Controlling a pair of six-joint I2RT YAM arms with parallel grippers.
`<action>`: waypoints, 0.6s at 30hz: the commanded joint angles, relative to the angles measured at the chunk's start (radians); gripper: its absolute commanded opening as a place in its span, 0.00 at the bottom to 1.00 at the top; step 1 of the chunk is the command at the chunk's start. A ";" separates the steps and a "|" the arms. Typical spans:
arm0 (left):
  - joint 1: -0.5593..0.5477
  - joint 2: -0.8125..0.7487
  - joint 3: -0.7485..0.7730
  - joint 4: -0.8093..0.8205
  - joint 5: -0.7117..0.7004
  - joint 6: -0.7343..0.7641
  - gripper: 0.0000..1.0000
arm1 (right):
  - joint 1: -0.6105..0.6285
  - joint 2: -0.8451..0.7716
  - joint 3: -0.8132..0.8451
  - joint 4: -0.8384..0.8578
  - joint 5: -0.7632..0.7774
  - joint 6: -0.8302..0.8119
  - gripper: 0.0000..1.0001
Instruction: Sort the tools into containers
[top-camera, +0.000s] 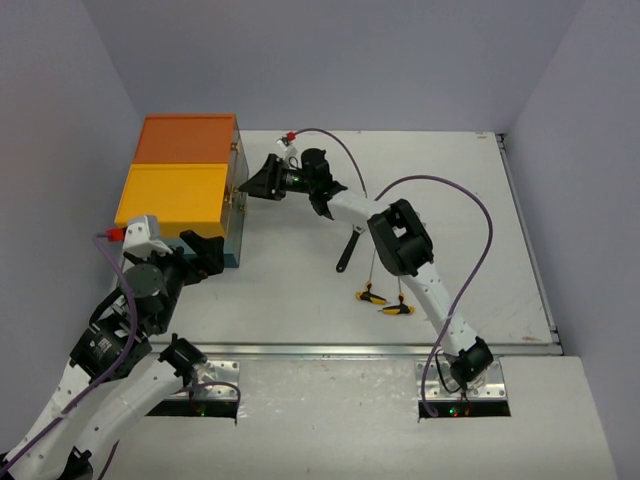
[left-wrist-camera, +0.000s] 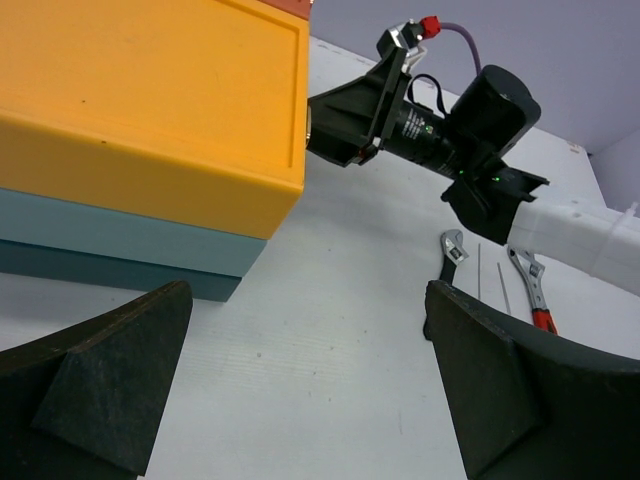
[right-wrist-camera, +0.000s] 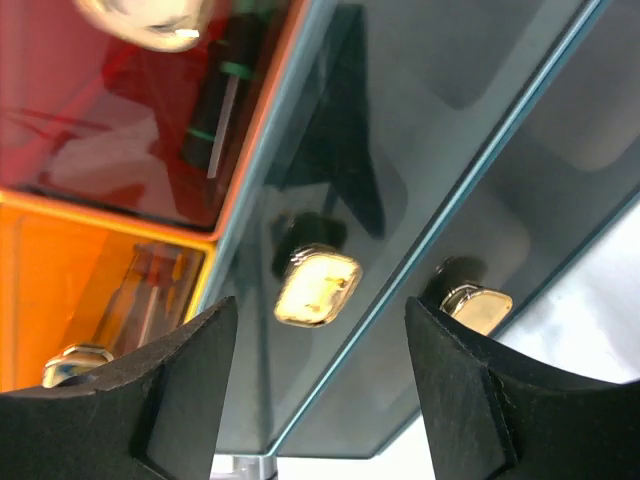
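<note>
Apparently a drawer is being opened: the right arm stretches across the bench to the front of the box at far left, jaws parted before a brass latch, holding nothing. Next, pinch it and pull squarely. The left arm hovers beside the box's near corner, jaws wide and empty. A wrench lies mid-bench.
</note>
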 joint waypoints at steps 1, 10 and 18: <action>0.006 -0.002 -0.004 0.045 0.006 0.009 1.00 | 0.005 0.067 0.115 0.083 -0.073 0.135 0.68; 0.004 -0.013 -0.006 0.047 0.009 0.012 1.00 | 0.012 0.114 0.192 0.069 -0.064 0.169 0.54; 0.004 -0.022 -0.006 0.047 0.006 0.011 1.00 | 0.029 0.164 0.261 0.060 -0.035 0.209 0.46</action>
